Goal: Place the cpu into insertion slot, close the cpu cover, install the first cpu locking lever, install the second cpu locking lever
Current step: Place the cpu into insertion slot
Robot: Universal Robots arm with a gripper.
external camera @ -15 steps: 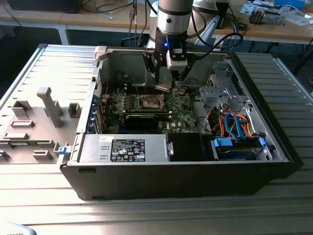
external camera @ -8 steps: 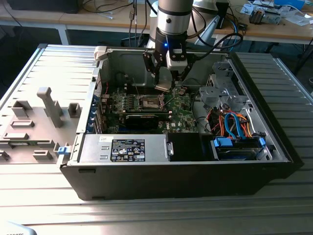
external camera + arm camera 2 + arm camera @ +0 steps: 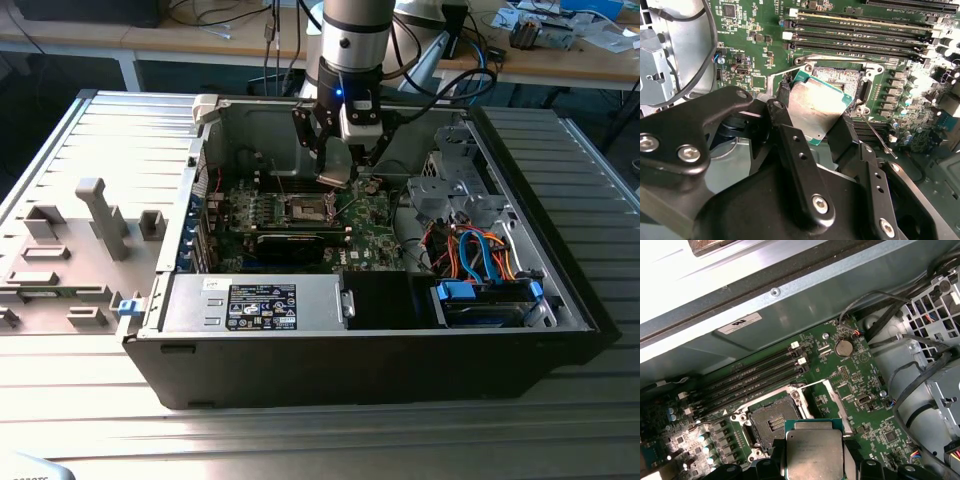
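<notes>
My gripper [image 3: 337,165] hangs inside the open computer case, shut on the cpu [image 3: 337,179], a flat square chip with a silver-grey top. In both wrist views the cpu [image 3: 815,107] [image 3: 814,452] sits between the black fingers [image 3: 785,132], tilted and a little above the motherboard. The insertion slot [image 3: 837,77] [image 3: 771,424] lies open and bare just beyond the chip. The cpu cover [image 3: 832,400] stands swung up beside the slot. A thin wire locking lever [image 3: 879,141] sticks out at the slot's side.
The black case [image 3: 380,360] lies on a metal table, with a power supply [image 3: 260,300] at the front and a drive cage with blue and orange cables [image 3: 480,260] at the exterior view's right. Memory slots [image 3: 755,372] run beside the socket. A grey fixture [image 3: 95,215] stands left.
</notes>
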